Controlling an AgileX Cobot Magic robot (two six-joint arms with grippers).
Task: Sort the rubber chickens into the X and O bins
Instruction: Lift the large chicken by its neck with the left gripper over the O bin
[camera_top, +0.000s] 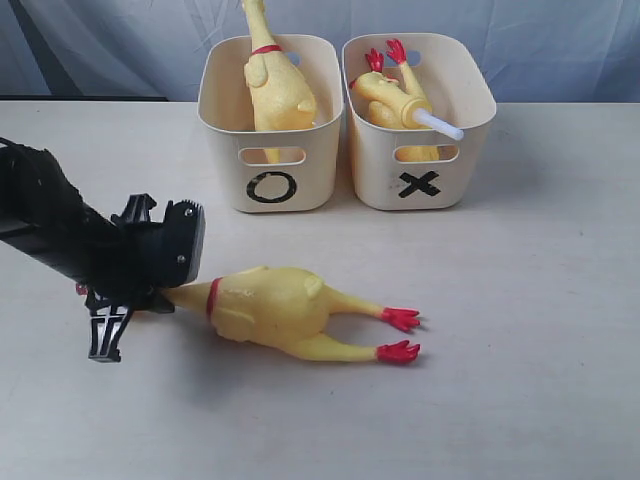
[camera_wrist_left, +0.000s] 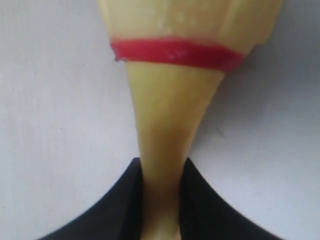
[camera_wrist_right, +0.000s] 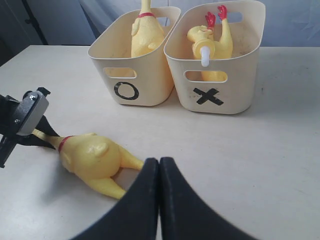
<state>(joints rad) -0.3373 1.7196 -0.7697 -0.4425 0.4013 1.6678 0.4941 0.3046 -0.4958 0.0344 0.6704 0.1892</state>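
1. Jaws of the right gripper (camera_wrist_right: 159, 162) are pressed flat together with nothing between them. It hangs over bare table (camera_top: 520, 300), apart from every chicken.
2. The large chicken (camera_top: 270, 305) lies on its side on the table in front of both bins. Its red feet (camera_top: 400, 335) point to the right of the exterior view and its neck (camera_wrist_left: 165, 125) points toward the left arm.
3. The left gripper (camera_wrist_left: 161, 167) is partly closed. One black finger (camera_wrist_left: 125, 200) rests against each side of the thin neck, on the head side of the red neck band (camera_wrist_left: 175, 52). The head is hidden behind the gripper body.
4. The only markings are a black O (camera_top: 271, 187) on the O bin (camera_top: 225, 150) and a black X (camera_top: 419, 184) on the X bin (camera_top: 375, 160). The cream tubs stand just beside each other, O on the left.
5. The O bin holds a second chicken (camera_top: 275, 90), upright, with its neck rising above the rim.
6. The X bin holds a third chicken (camera_top: 385, 100), upside down with its red feet up. A white tube (camera_top: 440, 124) sticks out of it toward the front wall.
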